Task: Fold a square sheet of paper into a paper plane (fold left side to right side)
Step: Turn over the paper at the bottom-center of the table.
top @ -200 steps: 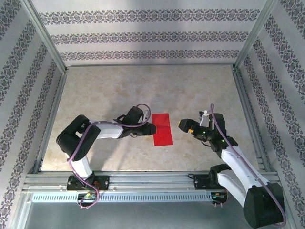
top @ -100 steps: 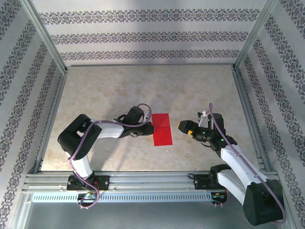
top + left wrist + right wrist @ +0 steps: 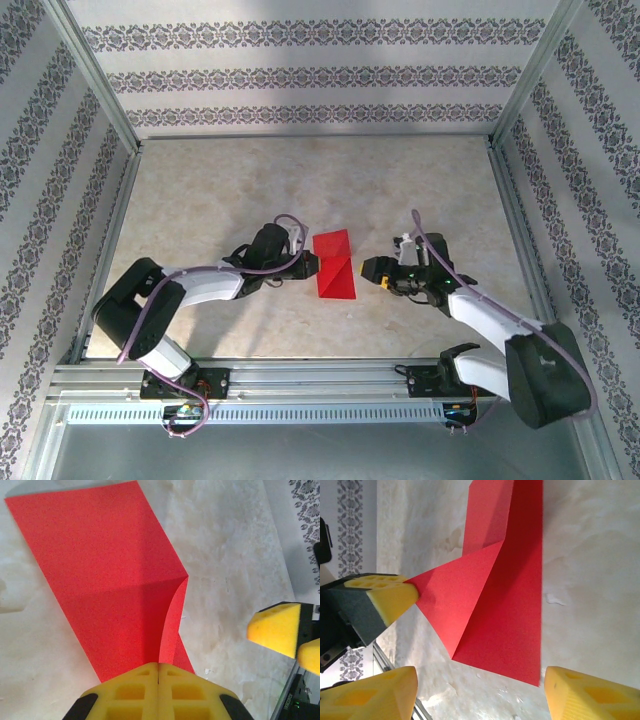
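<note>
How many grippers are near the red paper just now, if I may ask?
2. The left gripper is shut on a lifted corner of the red sheet of paper; the right gripper is just right of it, jaws apart.

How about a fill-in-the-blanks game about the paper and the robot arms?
1. The paper is coloured ___.
2. The left jaws pinch one ___ of it.
3. The right jaws stand ___, gripping nothing.
Missing words: red; corner; open.
</note>
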### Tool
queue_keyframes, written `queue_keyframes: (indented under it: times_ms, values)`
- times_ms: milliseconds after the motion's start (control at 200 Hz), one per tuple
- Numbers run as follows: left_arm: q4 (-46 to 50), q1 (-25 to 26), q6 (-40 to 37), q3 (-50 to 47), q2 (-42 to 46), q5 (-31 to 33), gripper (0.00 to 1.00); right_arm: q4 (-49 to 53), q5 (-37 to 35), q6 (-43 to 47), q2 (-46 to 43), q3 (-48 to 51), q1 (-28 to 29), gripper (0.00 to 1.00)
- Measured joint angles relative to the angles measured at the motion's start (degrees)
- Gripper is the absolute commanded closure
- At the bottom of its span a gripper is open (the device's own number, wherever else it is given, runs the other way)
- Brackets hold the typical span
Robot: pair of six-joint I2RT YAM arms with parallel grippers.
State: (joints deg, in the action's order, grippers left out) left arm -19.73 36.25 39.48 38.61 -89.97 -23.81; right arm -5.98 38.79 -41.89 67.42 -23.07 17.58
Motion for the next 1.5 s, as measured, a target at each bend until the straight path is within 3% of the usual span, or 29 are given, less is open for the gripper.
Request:
queue_keyframes:
  times_ms: [345,705,934,1499]
  values:
    - [-0.31,0.00,0.92,-2.29,3.48,2.75,1.00,-15.56,-4.15,-5.51,15.82,-5.27,6.23,0.22]
    - [-0.33,0.00,1.29,-2.62,3.67,3.34,1.00,-24.70,-7.08,-10.49,27.12,-10.62,7.82,0.22]
    - [-0.44,0.00,1.60,-3.19,3.08,3.54,1.00,-29.62,-7.02,-13.11,31.71,-11.45,8.94,0.30]
    - [-0.46,0.00,3.28,-3.48,-2.29,4.83,1.00,-31.15,-7.56,-13.73,33.35,-11.43,9.81,0.48]
